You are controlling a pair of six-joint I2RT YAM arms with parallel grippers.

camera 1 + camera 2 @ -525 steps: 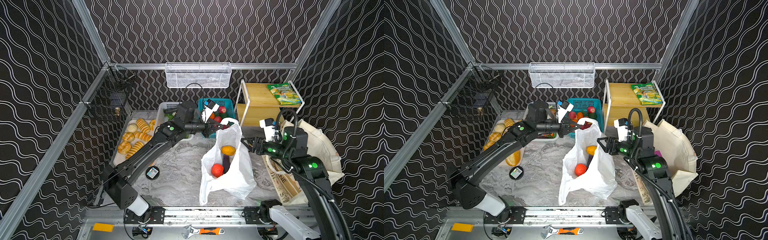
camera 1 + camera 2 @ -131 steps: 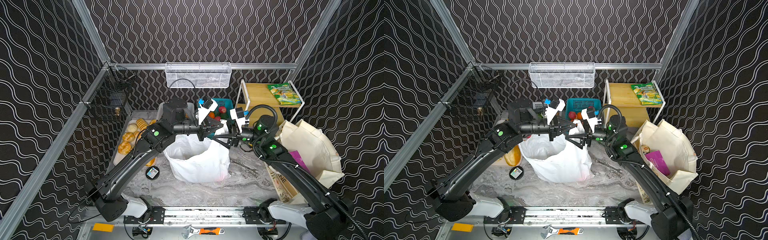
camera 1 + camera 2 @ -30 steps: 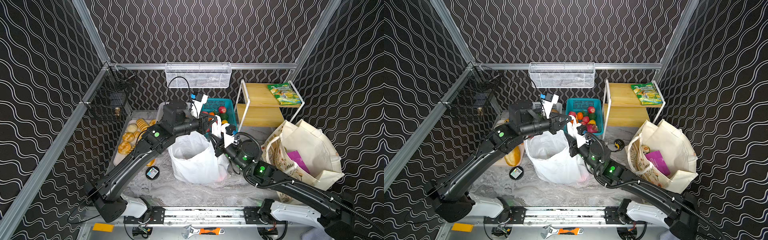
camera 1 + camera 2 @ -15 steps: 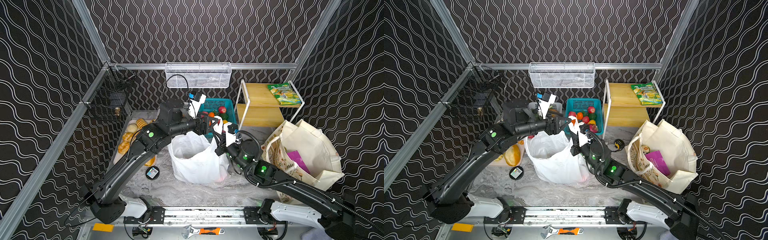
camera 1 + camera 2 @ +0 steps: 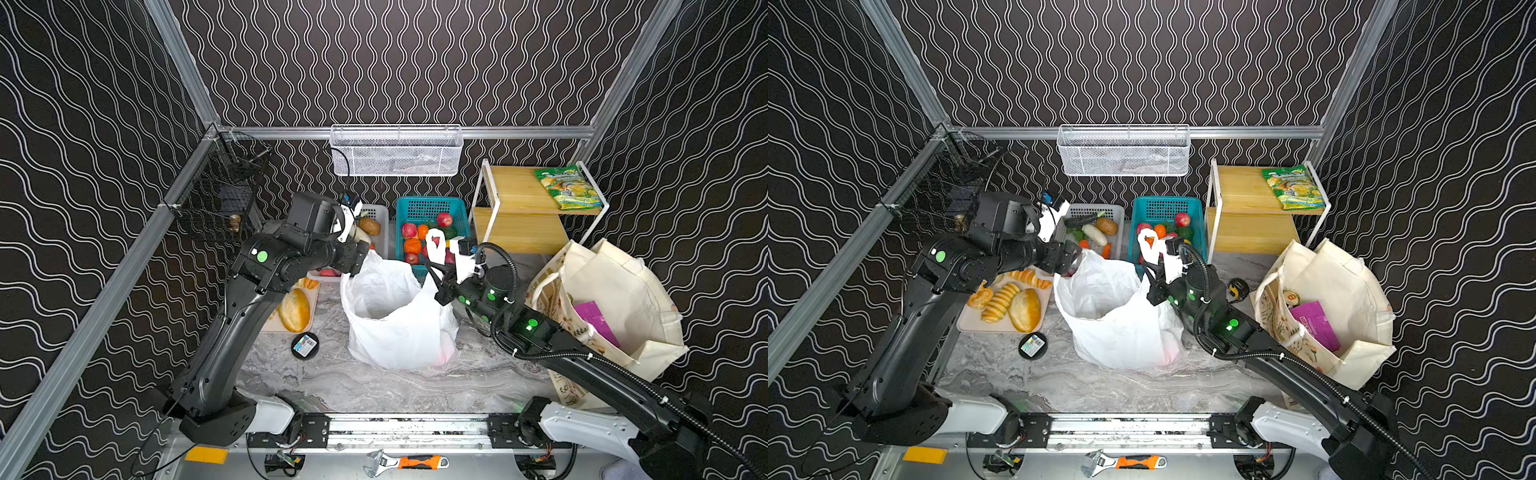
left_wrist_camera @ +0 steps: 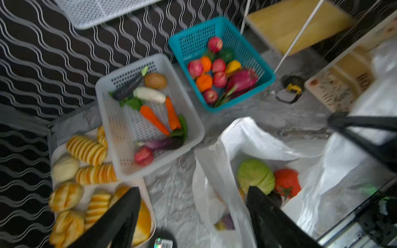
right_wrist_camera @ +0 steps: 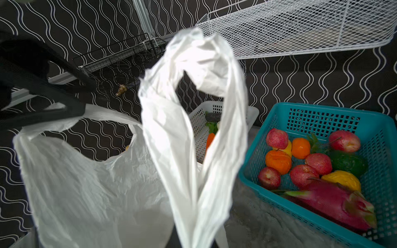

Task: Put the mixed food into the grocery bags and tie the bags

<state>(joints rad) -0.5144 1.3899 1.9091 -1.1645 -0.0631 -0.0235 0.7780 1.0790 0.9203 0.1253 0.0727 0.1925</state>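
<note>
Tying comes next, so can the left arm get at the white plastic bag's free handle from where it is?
Probably yes. The left gripper is open beside the free handle, nothing between them. The right gripper, shut on the other handle, holds it up on the white plastic bag's opposite side.

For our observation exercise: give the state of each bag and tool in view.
Plastic bag: open, untied, cabbage and tomato inside.
Bag handle: held upright.
Right tool: shut on bag handle.
Left tool: open, empty.
Tote: open, purple packet inside.
</note>
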